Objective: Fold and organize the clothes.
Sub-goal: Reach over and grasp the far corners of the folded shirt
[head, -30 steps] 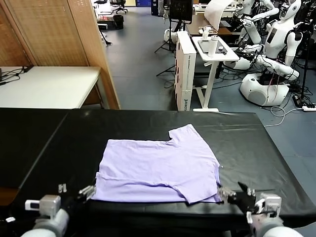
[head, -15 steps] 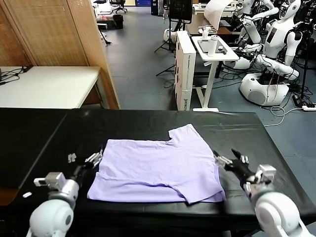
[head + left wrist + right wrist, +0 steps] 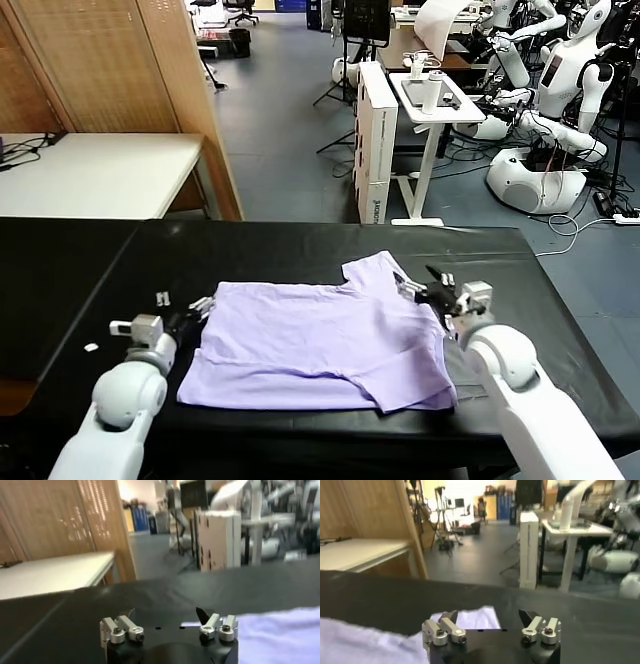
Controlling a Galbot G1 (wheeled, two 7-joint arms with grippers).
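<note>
Shirt: light lavender short-sleeved cotton T-shirt (image 3: pixel 320 345), flat on black cloth-covered table (image 3: pixel 500 260), plain side up.
Left gripper (image 3: pixel 183 300): fingers apart, just beside shirt's left edge.
Right gripper (image 3: pixel 420 283): fingers apart, at far right sleeve.

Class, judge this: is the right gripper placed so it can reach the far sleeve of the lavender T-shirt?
Probably yes. The right gripper, open, sits beside the T-shirt at its far sleeve, with nothing between them.

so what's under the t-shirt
The T-shirt lies flat on the black table. Only the table shows around it; whatever is beneath the cloth is covered.
</note>
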